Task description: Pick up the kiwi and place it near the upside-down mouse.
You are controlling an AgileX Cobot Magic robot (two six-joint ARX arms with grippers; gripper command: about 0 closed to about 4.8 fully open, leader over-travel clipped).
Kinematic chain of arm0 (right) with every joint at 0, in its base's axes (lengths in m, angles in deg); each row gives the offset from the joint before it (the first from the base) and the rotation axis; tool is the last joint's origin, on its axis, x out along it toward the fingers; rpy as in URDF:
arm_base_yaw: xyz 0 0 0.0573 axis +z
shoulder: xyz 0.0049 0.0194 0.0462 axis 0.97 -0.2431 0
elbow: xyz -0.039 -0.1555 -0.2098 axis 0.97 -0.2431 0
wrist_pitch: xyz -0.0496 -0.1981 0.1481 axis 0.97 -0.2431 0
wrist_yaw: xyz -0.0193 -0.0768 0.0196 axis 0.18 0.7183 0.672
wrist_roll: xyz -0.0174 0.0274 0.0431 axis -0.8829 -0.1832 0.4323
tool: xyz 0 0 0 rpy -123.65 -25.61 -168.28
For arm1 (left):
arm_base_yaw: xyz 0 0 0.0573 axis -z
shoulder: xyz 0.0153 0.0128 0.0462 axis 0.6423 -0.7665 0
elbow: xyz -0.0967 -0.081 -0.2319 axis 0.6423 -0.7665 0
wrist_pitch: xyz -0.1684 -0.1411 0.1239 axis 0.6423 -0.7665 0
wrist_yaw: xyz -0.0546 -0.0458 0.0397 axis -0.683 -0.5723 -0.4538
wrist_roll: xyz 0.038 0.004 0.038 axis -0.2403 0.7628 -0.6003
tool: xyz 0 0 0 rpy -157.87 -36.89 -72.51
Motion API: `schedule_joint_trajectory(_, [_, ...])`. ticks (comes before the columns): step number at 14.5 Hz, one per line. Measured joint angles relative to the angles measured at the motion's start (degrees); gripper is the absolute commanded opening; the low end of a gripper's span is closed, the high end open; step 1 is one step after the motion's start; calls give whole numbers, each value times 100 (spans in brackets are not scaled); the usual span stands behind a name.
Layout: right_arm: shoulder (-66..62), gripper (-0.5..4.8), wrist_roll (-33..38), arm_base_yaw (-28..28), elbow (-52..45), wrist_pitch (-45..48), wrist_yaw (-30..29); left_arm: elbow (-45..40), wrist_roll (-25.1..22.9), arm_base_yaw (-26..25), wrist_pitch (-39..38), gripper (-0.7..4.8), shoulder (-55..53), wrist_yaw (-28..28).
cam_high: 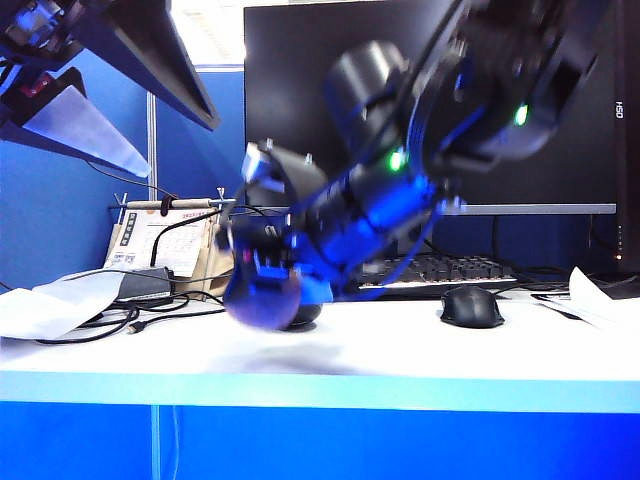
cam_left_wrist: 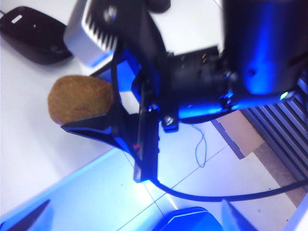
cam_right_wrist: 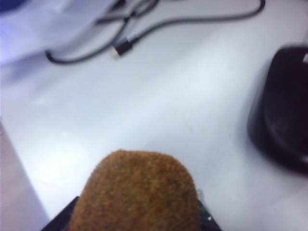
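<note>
The tan-brown fuzzy kiwi point(cam_right_wrist: 139, 192) fills the space between the jaws of my right gripper point(cam_right_wrist: 137, 224), which is shut on it. In the exterior view this gripper point(cam_high: 262, 290) has reached across to left of centre and holds the blurred kiwi point(cam_high: 260, 302) low over the white desk. The upside-down mouse point(cam_high: 302, 317) lies just behind it, partly hidden. The left wrist view shows the kiwi point(cam_left_wrist: 79, 98) in the right arm's black fingers, close to the upside-down mouse point(cam_left_wrist: 33, 36). My left gripper point(cam_left_wrist: 132, 221) hangs open and empty, high at the left point(cam_high: 180, 150).
An all-black mouse point(cam_high: 472, 306) sits right of centre, in front of a keyboard point(cam_high: 440, 270) and a large monitor point(cam_high: 430, 100). Loose cables point(cam_right_wrist: 120, 48) and papers point(cam_high: 60, 300) lie on the left of the desk. The desk's front edge point(cam_high: 320, 385) is near.
</note>
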Motion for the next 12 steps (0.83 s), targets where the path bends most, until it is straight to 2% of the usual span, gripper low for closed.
schedule_joint_trajectory(3, [-219,252,0,-11,-2,299,0,0,15,0,-107,479,0,-229])
schedule_joint_trajectory(12, [-411,252,153,-223,31,385,133,0,11,0,-199,479,0,-232])
